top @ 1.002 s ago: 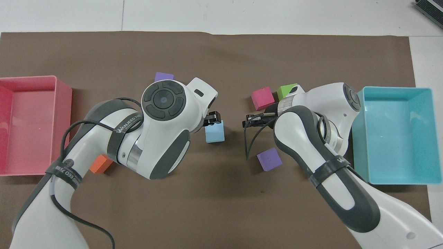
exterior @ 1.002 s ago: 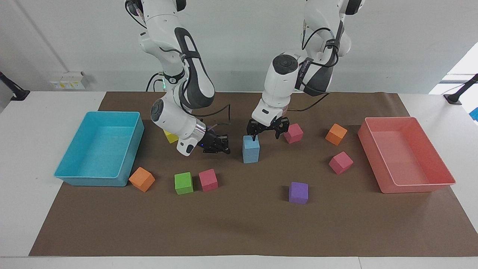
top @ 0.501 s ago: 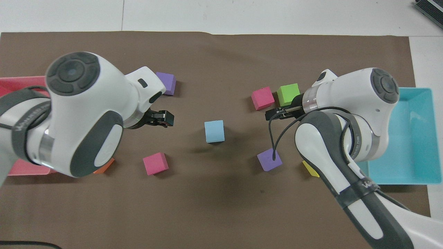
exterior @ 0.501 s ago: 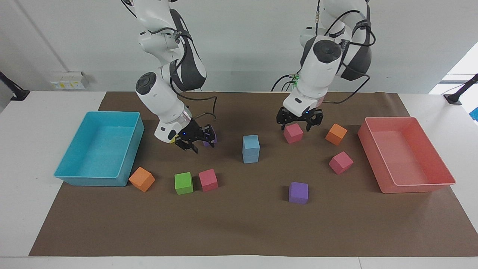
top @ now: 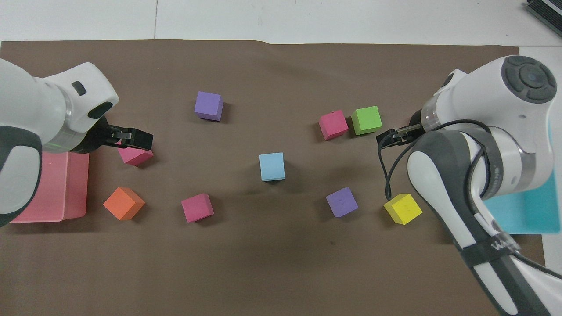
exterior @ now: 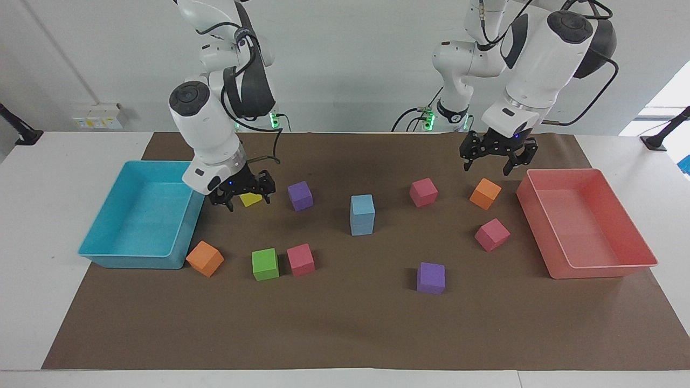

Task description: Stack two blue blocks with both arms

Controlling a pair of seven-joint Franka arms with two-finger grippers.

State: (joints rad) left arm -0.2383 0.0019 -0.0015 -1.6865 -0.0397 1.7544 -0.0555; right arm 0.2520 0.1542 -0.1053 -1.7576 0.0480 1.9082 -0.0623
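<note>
Two blue blocks are stacked in the middle of the brown mat, the upper blue block (exterior: 362, 205) squarely on the lower one (exterior: 361, 225). From overhead only the top blue block (top: 271, 166) shows. Nothing touches the stack. My left gripper (exterior: 497, 157) (top: 134, 138) hangs open and empty in the air over the mat by the orange cube (exterior: 485, 193), close to the pink tray. My right gripper (exterior: 241, 189) (top: 393, 135) is open and empty too, high above the mat near the yellow cube (exterior: 250, 199) beside the turquoise tray.
A turquoise tray (exterior: 135, 261) stands at the right arm's end and a pink tray (exterior: 598, 269) at the left arm's end. Loose cubes lie around the stack: purple (exterior: 299, 195), pink (exterior: 423, 192), pink (exterior: 491, 234), purple (exterior: 430, 278), pink (exterior: 300, 260), green (exterior: 265, 264), orange (exterior: 205, 258), orange, yellow.
Both arms have drawn away from the blue stack toward their own ends of the table and risen. The right gripper has gone from shut to open. The stack stayed put.
</note>
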